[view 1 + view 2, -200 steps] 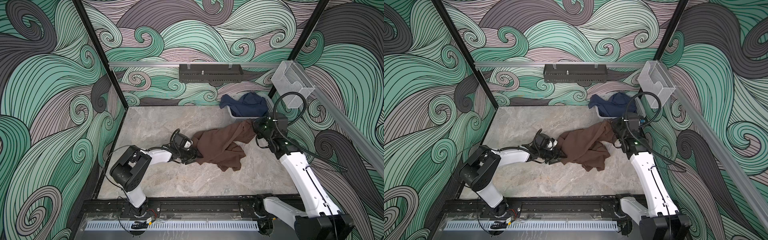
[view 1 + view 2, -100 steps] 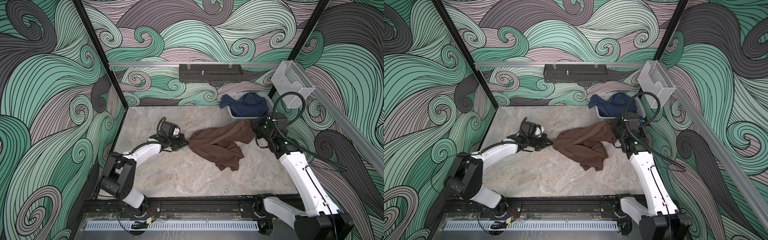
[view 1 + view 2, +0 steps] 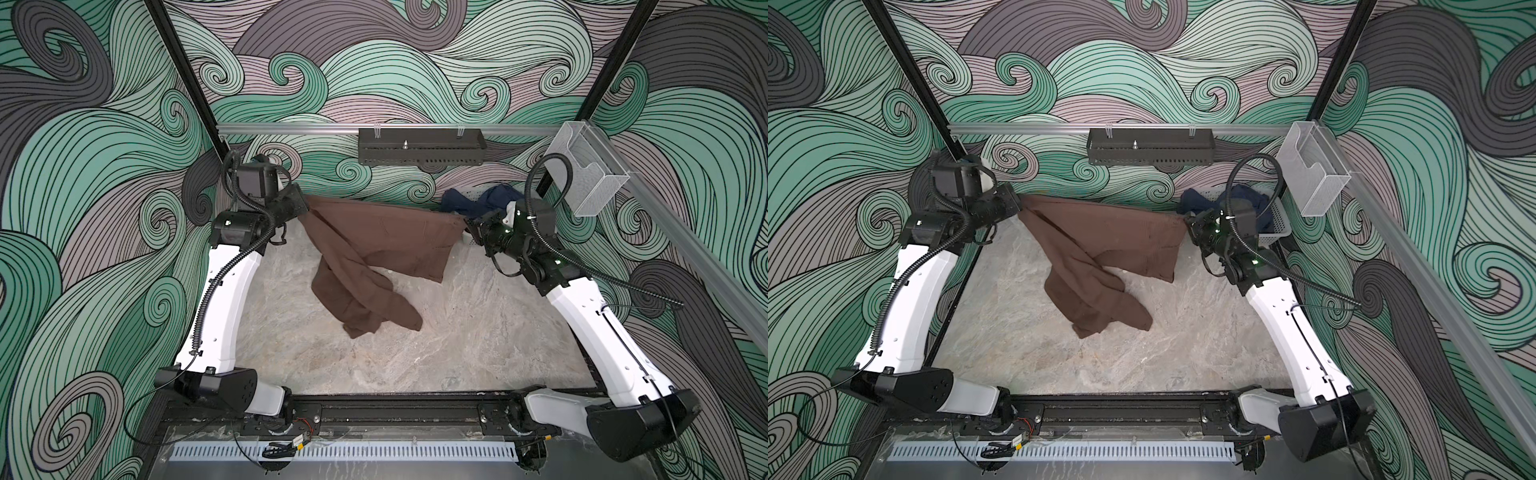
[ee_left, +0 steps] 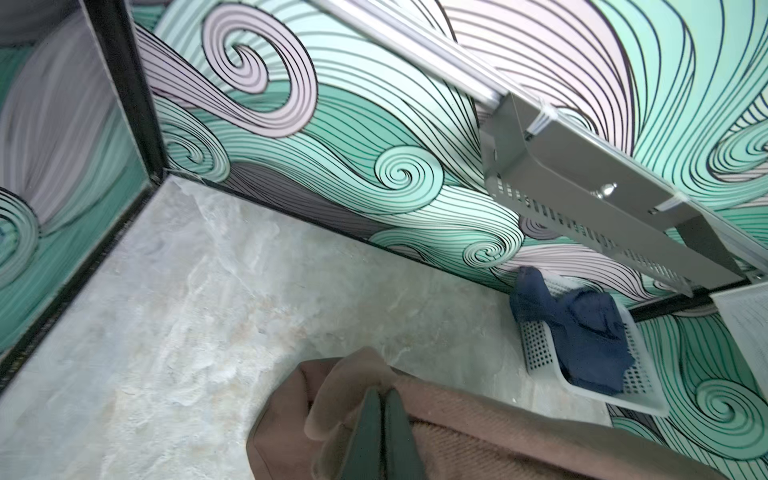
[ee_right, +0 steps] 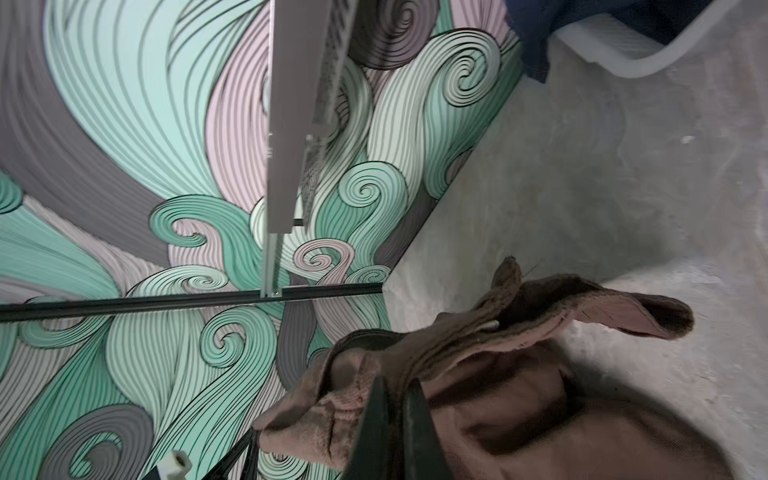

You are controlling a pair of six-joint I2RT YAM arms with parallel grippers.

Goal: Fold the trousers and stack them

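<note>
Trousers (image 3: 374, 237): just hoisted from crumpled heap; strung taut between left gripper (image 3: 305, 204) and right gripper (image 3: 467, 222), both clamped on upper edge; trailed twisted below them onto tabletop (image 3: 478, 332); judged ready for spreading flat.

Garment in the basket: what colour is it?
The garment is navy blue, shown best in the left wrist view.

Up high at the front, both top views stare steeply down over the whole desk (image 3: 457, 340) toward the back wall, side by side, near identical, both arms in shot. The left wrist view rides right behind the left pincer (image 4: 382, 395), trousers (image 4: 498, 440) filling its near edge, facing the far corner. The right wrist view hugs the right pincer (image 5: 397, 384), rolled sideways, facing that back wall; both wrist views share the black rack (image 4: 582, 187) and white basket (image 4: 540, 349).
</note>
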